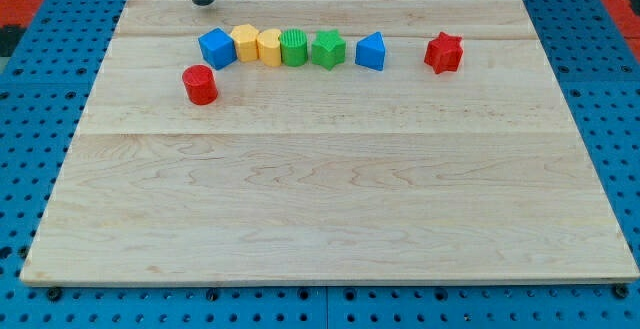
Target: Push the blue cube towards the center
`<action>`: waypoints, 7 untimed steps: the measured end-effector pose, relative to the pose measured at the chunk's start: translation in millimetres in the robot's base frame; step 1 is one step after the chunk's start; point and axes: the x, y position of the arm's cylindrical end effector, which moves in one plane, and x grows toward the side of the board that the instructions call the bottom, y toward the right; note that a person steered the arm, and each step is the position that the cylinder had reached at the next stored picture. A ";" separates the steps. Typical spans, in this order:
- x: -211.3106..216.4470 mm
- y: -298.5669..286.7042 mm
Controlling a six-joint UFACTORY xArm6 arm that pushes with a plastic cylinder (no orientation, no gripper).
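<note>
The blue cube point(216, 47) sits near the view's top left of the wooden board point(330, 209), at the left end of a row of blocks. My tip point(203, 1) is on the board's top edge, a short way above and slightly left of the blue cube, not touching it. Touching the cube's right side is a yellow block point(245, 42).
The row runs rightward: a second yellow block point(269, 47), a green cylinder point(294, 46), a green star point(327, 49), a blue triangular block point(371, 51), then a red star point(443, 52) apart. A red cylinder point(200, 84) stands just below the blue cube.
</note>
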 end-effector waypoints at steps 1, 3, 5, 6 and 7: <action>28.8 2.2; 116.9 34.3; 160.3 104.5; 160.5 93.0; 154.5 105.6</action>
